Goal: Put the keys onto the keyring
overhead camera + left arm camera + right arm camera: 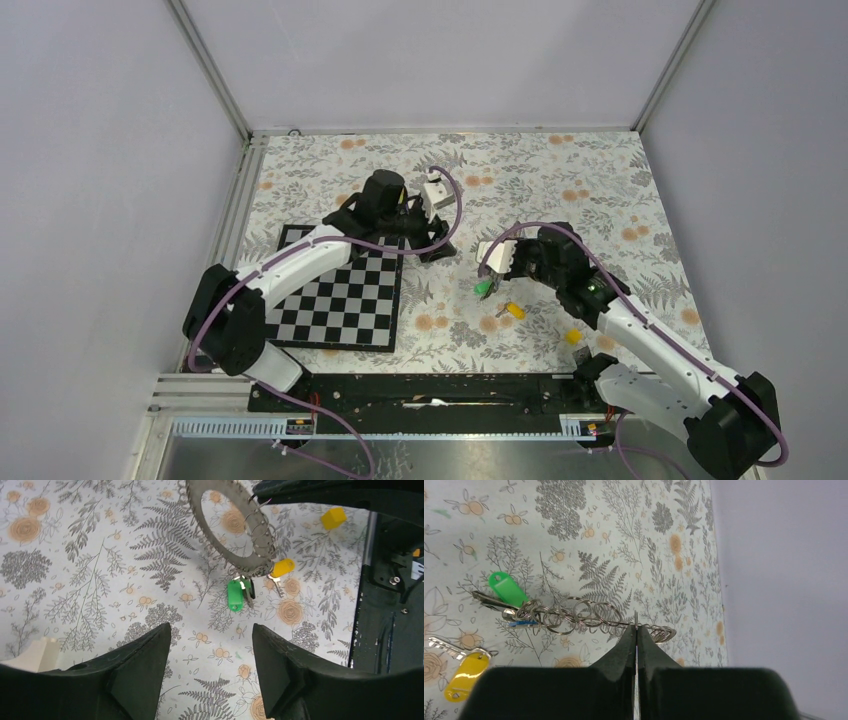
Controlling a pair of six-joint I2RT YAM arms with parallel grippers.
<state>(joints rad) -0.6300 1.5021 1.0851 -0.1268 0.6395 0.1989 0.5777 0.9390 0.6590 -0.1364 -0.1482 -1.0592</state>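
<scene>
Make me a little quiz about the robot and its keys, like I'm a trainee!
1. True or false: the left gripper is holding the green key.
2. What is the right gripper pinching? A) the keyring B) the green key C) nothing
3. Fill the gap: the yellow key lies on the ____, apart from the keyring.

Key: 1 false, its fingers are wide apart with nothing between them. 2 A. 3 table.
</scene>
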